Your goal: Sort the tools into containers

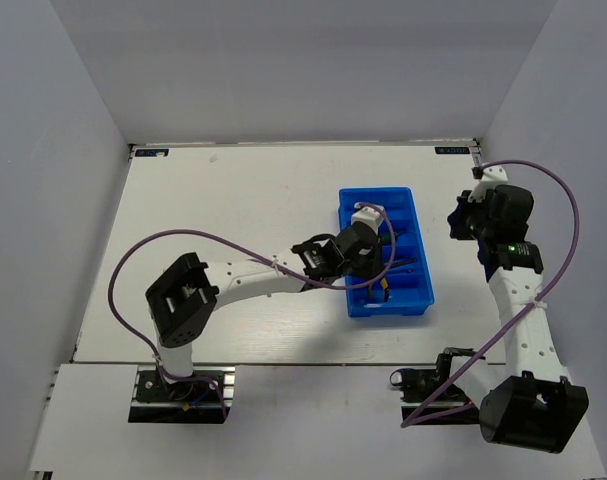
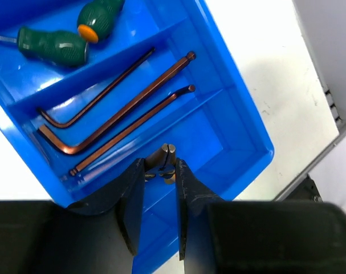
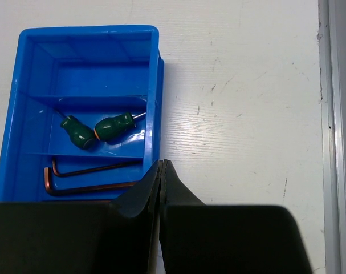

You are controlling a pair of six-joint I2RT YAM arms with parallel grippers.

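Finding: left gripper (image 2: 158, 166) clenched on pliers (image 2: 165, 153) over blue tray (image 2: 218, 128).
Three hex keys (image 2: 121, 108) lie at its 11 o'clock; right gripper (image 3: 162, 165), pinched closed and empty, hangs at tray's 3 o'clock.

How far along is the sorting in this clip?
Done: both screwdrivers share one compartment of the blue tray, and the three hex keys lie in the next. In hand: the left tool grips what looks like the pliers over the end compartment. Left: releasing them there. The right tool is shut, beside the tray.
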